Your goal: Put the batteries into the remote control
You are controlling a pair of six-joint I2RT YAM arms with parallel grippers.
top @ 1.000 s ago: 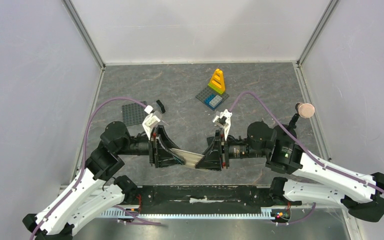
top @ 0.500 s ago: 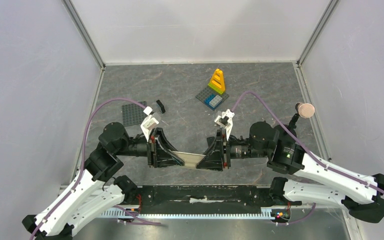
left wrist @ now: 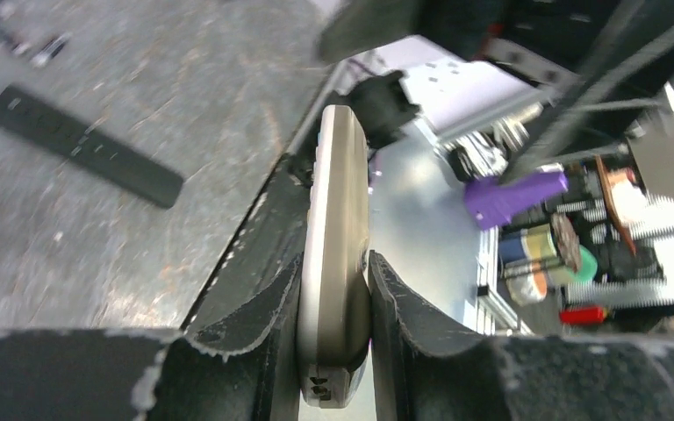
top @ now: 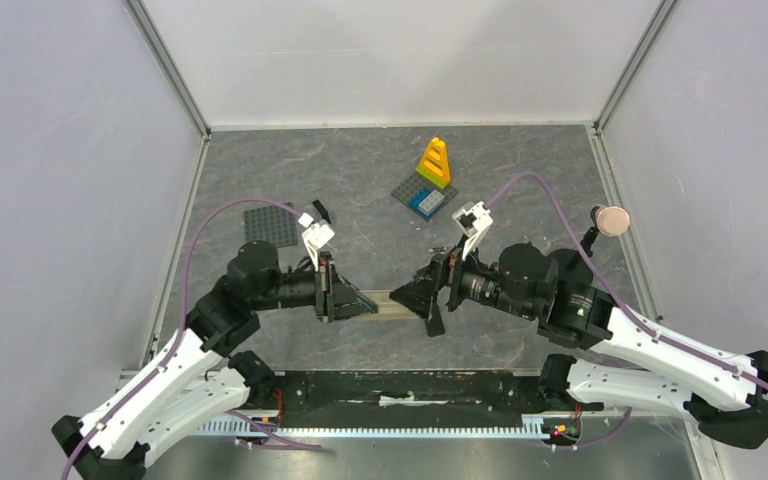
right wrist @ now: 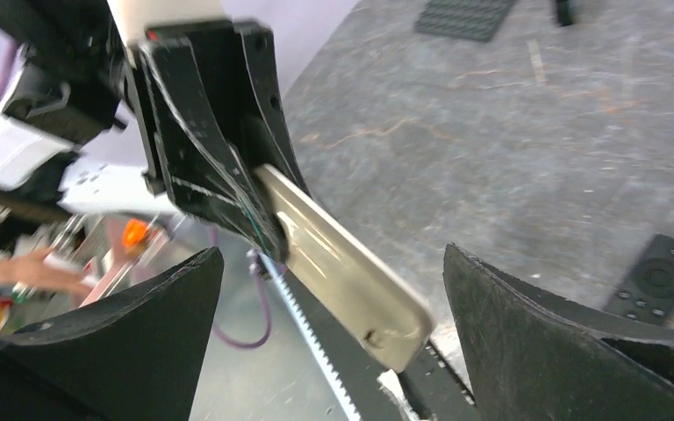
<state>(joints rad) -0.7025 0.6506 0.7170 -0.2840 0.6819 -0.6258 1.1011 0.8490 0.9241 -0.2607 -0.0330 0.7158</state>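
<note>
While the left gripper [left wrist: 333,307] clamps the slim tan-grey plastic remote control [left wrist: 338,219] by one end, the right gripper [right wrist: 329,259] stands wide around the other end, touching nothing.

The bar is held off the grey, marble-veined worktop [top: 360,170], edge-on between the left pads, probably so that its slotted face can be turned and reached. The right jaws flank its free end with clear gaps on both sides, which reads as a handover or regrasp. The batteries I cannot make out in any view. Pale panels wall the worktop, which carries a dark grey square studded plate [top: 268,226], a yellow triangular brick stack [top: 433,160] and a flat black button remote [right wrist: 658,281].
</note>
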